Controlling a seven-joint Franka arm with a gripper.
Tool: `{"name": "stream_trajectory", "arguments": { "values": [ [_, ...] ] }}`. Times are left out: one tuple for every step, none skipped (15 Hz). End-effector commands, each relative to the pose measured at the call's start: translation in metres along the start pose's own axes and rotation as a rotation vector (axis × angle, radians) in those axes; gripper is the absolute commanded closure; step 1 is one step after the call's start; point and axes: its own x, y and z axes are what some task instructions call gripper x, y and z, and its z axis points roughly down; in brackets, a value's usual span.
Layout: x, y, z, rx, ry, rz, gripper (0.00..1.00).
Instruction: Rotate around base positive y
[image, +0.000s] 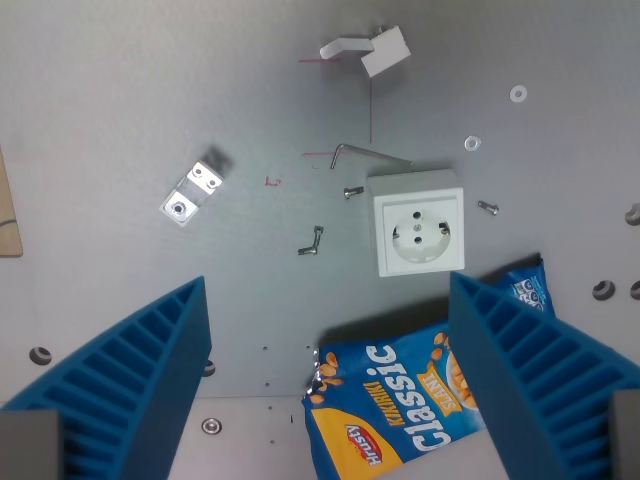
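Over the grey counter (130, 90), from the wrist view: jaws (330, 390) spread wide, blue ribbed fingers (130, 390) at the near left and near right, gripping nothing. No object named by the task, only a turn of the arm about its base axis, so nothing to pick out as its thing. Progress not readable from a single view: camera looking almost straight down, no clear tilt to judge by; probably early or midway, with most of the rotation possibly left.

Between the fingers at the near edge, a blue and yellow snack bag (395, 405), partly hidden by the right finger. Just beyond it, a white socket (418, 232), lying flat. Left of centre, a small metal bracket (193, 190). Far centre, a white plastic piece (372, 47). Near the socket's far edge, a hex key (365, 152); scattered around, loose screws (311, 243) and two washers (518, 93) at the far right. Faint red pen marks on the surface. At the left edge, a strip of wood (8, 215). Nothing of the room visible beyond the counter.
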Motion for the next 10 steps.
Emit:
{"name": "stream_trajectory", "arguments": {
  "values": [
    [-0.0002,0.0001,-0.0017,0.000,-0.010,0.000,0.00],
    [-0.0002,0.0001,-0.0017,0.000,-0.023,0.000,0.00],
    [-0.0002,0.0001,-0.0017,0.001,-0.037,0.000,0.00],
    [-0.0002,0.0001,-0.0017,0.001,-0.050,0.000,0.00],
    [-0.0002,0.0001,-0.0017,0.001,-0.063,0.000,0.00],
    [-0.0002,0.0001,-0.0017,0.001,-0.077,0.000,0.00],
    [-0.0002,0.0001,-0.0017,0.002,-0.090,0.000,0.00],
    [-0.0002,0.0001,-0.0017,0.002,-0.103,0.000,0.00],
    [-0.0002,0.0001,-0.0017,0.002,-0.117,-0.001,0.00],
    [-0.0002,0.0001,-0.0017,0.002,-0.130,-0.001,0.00]
  ]
}}
